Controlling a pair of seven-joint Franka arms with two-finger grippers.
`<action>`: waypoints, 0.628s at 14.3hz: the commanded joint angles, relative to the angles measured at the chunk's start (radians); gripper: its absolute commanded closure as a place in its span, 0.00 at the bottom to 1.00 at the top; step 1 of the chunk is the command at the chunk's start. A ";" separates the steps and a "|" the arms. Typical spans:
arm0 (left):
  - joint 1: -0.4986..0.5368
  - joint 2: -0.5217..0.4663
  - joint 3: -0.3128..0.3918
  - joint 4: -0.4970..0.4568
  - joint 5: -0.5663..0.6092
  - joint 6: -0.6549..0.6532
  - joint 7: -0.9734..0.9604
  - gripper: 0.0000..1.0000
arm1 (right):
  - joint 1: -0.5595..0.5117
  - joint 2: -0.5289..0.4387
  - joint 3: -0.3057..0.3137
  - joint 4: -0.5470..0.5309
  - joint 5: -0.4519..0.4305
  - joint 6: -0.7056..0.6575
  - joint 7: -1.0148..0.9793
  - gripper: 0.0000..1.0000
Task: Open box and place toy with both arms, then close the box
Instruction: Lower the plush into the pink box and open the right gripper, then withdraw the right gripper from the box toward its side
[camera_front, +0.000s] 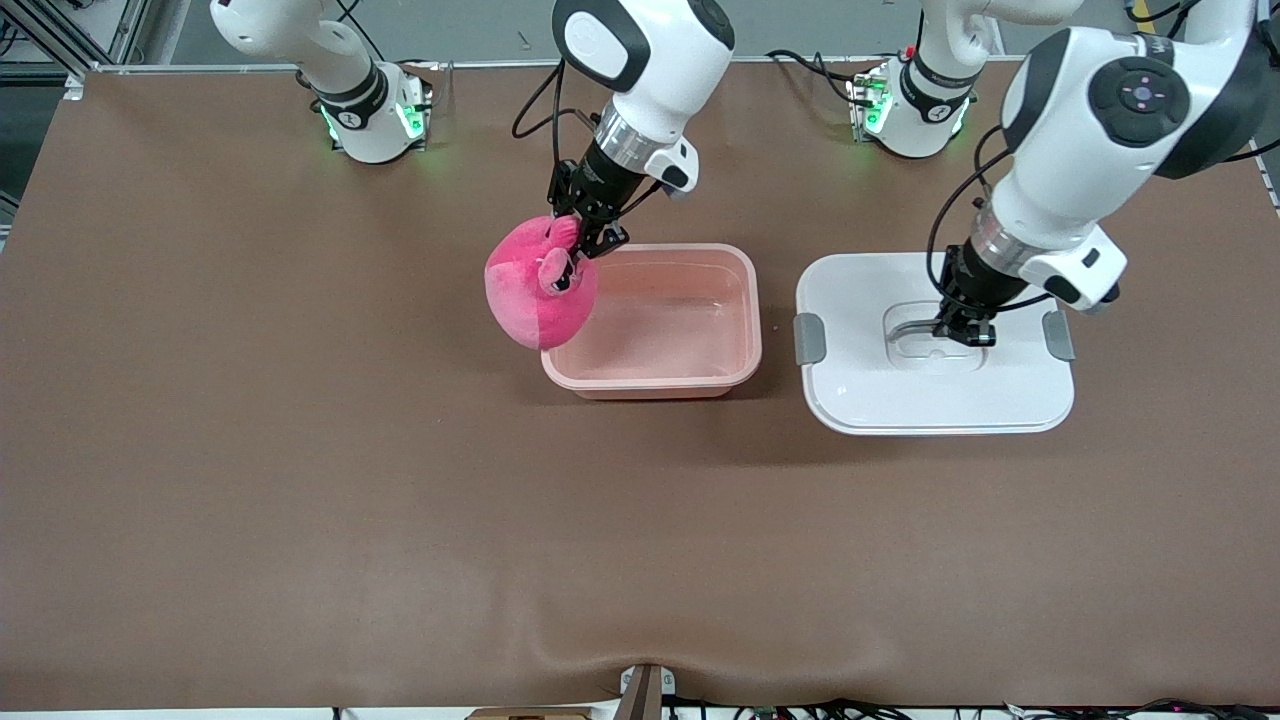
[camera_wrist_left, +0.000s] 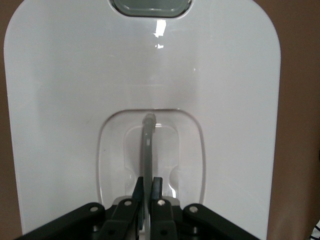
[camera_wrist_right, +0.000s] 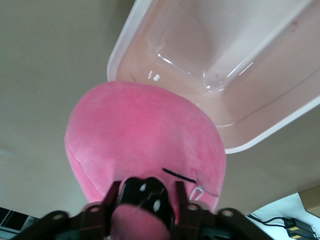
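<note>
The pale pink box stands open in the middle of the table; it also shows in the right wrist view. Its white lid is held in the air beside it toward the left arm's end, with grey clips at its ends. My left gripper is shut on the lid's clear handle in the recess. My right gripper is half open around the hot-pink plush toy and holds it in the air over the box's rim at the right arm's end. The toy fills the lower middle of the right wrist view.
The brown table cover stretches widely nearer the front camera. The two arm bases stand along the edge farthest from the front camera. Cables lie by the table's front edge.
</note>
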 joint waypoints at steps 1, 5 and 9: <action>0.040 -0.038 -0.011 -0.029 -0.026 0.001 0.061 1.00 | -0.005 0.006 -0.003 0.061 -0.017 -0.017 -0.015 0.00; 0.040 -0.038 -0.011 -0.027 -0.027 -0.001 0.061 1.00 | -0.034 0.002 -0.004 0.176 0.026 -0.075 -0.084 0.00; 0.033 -0.038 -0.011 -0.027 -0.029 -0.001 0.061 1.00 | -0.141 -0.021 -0.007 0.187 0.098 -0.068 -0.229 0.00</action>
